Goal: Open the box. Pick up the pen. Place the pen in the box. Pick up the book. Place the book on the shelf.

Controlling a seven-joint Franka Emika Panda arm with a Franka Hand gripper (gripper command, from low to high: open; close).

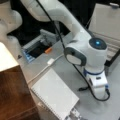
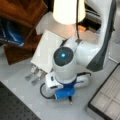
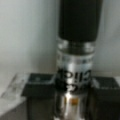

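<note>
Clearly we have the pen (image 3: 75,62) between our jaws: in the wrist view its black upper part and silvery lettered section fill the middle of the picture, with a dark finger pad (image 3: 40,85) on one side and its twin on the other, pressed against the barrel. Its long axis runs from the view's bottom to its top, so it lies across the fingers rather than in line with them.

We hold the gripper (image 2: 70,100) low over the grey table (image 2: 22,100), the wrist pointing down and the arm folded over it; the blue-lit joint sits directly above the hand in both front views.

We see the box (image 2: 107,100) open at a front view's lower right, its grey padded compartments showing, just beside the gripper. In a front view its raised lid (image 1: 106,20) stands at the top right.

We find the book (image 1: 53,96) lying flat on the table near the shelf (image 1: 12,95), untouched, right beside our hand.
</note>
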